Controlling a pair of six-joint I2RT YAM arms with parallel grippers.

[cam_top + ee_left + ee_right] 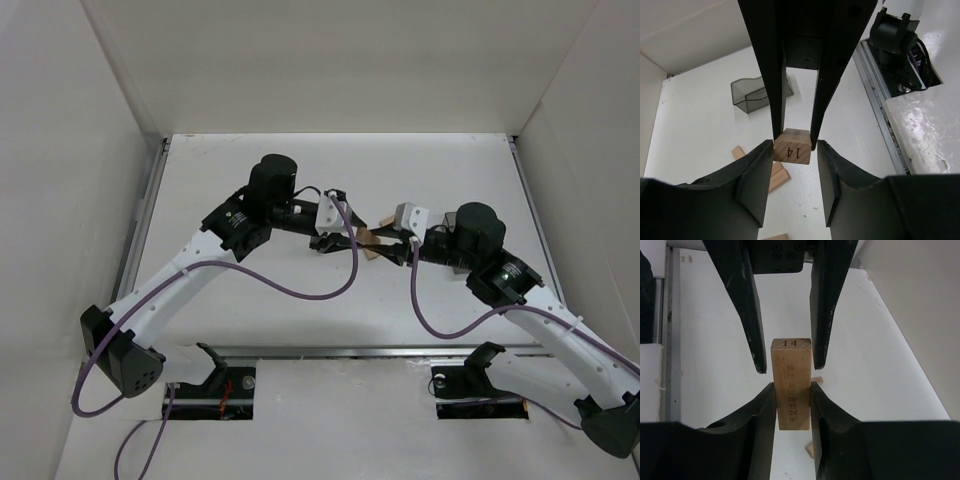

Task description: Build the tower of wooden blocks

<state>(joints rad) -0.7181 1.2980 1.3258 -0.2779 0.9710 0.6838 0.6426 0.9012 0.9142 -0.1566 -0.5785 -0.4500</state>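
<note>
One grey bin (747, 97) beyond left claw (795, 148). Right claw (792, 390) clamps block (791, 365), long axis along the claw, "14" end inside left claw, whose grip is unclear.

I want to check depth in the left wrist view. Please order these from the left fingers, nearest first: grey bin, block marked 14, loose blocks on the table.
1. Block marked 14, between the left fingers.
2. Loose blocks, on the table, lower left.
3. Grey bin, upper left.
</note>
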